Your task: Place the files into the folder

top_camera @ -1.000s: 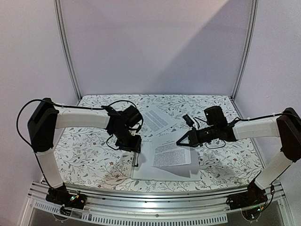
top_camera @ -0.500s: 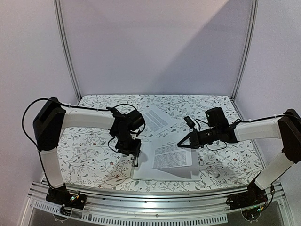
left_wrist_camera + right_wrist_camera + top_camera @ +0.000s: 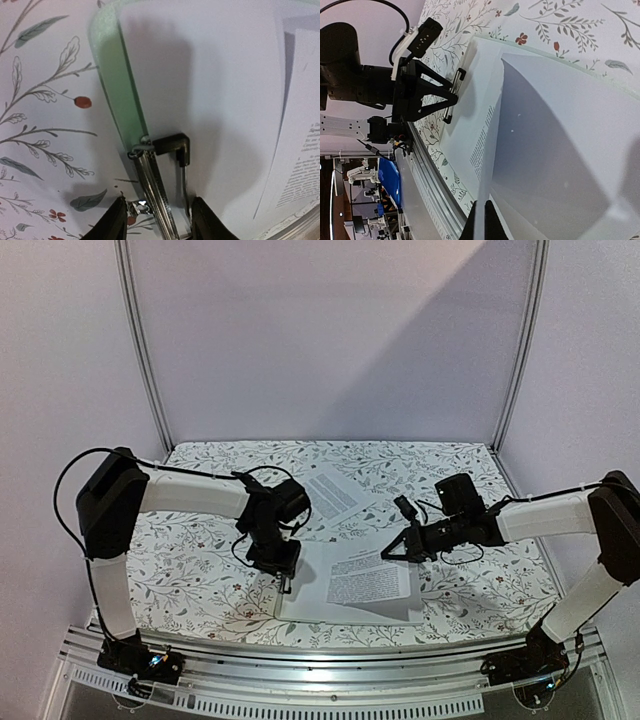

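The pale green folder point(image 3: 345, 617) lies flat at the front middle with a blank white sheet point(image 3: 308, 592) on it. My left gripper point(image 3: 286, 580) is partly open around the metal clip point(image 3: 156, 197) at the folder's left edge. The green edge point(image 3: 112, 85) and the white sheet point(image 3: 215, 90) show in the left wrist view, with the gripper point(image 3: 157, 222) astride the clip. My right gripper point(image 3: 389, 552) is shut on the far edge of a printed file point(image 3: 368, 578), held low over the folder. In the right wrist view this sheet point(image 3: 482, 142) runs edge-on from the gripper point(image 3: 481, 220).
Another printed file point(image 3: 335, 492) lies on the flowered tablecloth point(image 3: 190, 560) behind the folder. The metal rail point(image 3: 330, 655) runs along the table's front edge. White walls and two uprights close the back and sides.
My right gripper has moved a little down and nearer with the printed file, which now lies lower over the folder. My left arm has shifted slightly while staying at the clip.
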`<state>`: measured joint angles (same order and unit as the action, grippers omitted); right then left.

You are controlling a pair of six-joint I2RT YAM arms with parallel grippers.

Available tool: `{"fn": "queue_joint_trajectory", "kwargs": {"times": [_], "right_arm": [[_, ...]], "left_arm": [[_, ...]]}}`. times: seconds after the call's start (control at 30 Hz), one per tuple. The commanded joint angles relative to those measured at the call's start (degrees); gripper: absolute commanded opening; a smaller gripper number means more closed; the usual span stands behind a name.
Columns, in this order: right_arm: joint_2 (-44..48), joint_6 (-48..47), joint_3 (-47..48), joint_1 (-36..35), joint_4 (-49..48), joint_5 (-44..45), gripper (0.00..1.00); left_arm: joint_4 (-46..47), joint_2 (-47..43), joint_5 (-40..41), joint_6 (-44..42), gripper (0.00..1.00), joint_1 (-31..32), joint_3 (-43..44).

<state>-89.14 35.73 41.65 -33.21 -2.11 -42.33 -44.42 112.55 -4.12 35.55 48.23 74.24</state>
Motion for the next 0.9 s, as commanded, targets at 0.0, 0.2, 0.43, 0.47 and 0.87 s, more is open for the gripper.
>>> {"fn": "queue_joint_trajectory", "kwargs": {"times": [0.0, 0.2, 0.43, 0.47, 0.87], "right_arm": [[-1.0, 0.9, 1.1, 0.3, 3.7, 0.7, 0.0], [-1.3, 1.5, 0.9, 0.3, 3.3, 0.5, 0.0], [-2.3, 2.8, 1.2, -0.7, 3.3, -0.6, 0.0], [-2.5, 3.3, 1.1, -1.0, 3.1, -0.6, 0.0], [-4.9, 9.3, 1.4, -3.5, -2.8, -0.2, 0.0]], "left_arm": [[-1.3, 2.0, -0.2, 0.2, 0.45, 0.7, -0.7], [-1.1, 2.5, -1.2, 0.7, 0.4, 0.7, -0.9], [2.4, 3.4, -5.1, 1.4, 0.19, 0.7, -3.0], [2.8, 3.4, -5.3, 1.6, 0.17, 0.7, -3.3], [13.0, 1.1, -11.7, 7.7, 0.0, -0.3, -10.1]]}}
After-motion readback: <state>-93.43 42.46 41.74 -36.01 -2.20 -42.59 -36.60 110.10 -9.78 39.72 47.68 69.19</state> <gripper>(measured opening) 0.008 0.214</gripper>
